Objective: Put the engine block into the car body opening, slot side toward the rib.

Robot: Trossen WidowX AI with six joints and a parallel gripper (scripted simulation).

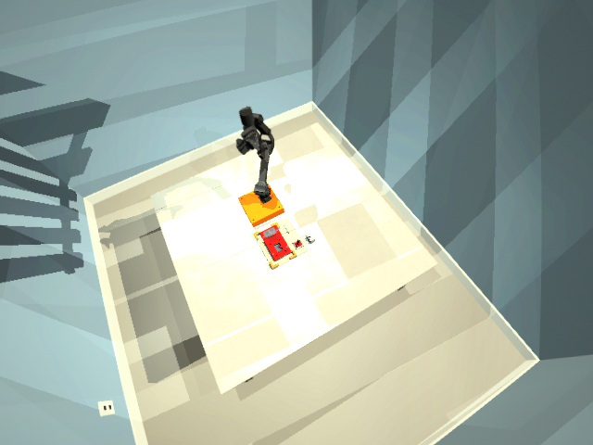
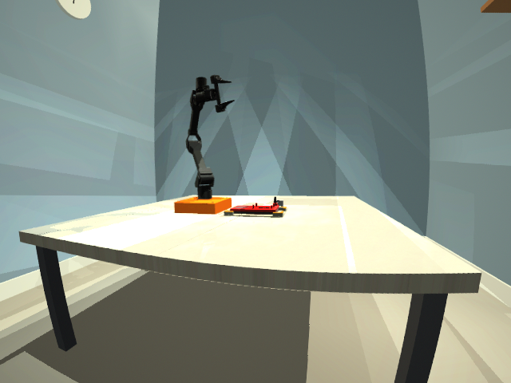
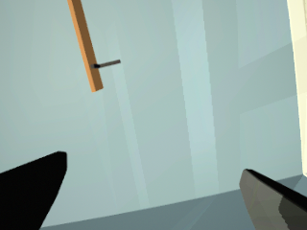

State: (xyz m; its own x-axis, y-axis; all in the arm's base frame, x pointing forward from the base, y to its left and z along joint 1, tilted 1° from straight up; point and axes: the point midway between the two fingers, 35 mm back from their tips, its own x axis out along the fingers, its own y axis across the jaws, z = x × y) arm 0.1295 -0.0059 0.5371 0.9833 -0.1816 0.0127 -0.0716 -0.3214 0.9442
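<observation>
The red car body lies flat on the table in front of the arm's base. A small grey and dark patch shows in its middle; at this size I cannot tell whether it is the engine block in the opening or the bare opening. The slot side and the rib cannot be made out either. My gripper is open and empty, raised high above the table and far from the car body. The wrist view shows its two fingers wide apart with only the wall and floor beyond.
The arm stands on an orange base block. Yellow-marked corner pieces surround the car body. A small red part and a small grey part are beside it. A wooden bar is on the wall.
</observation>
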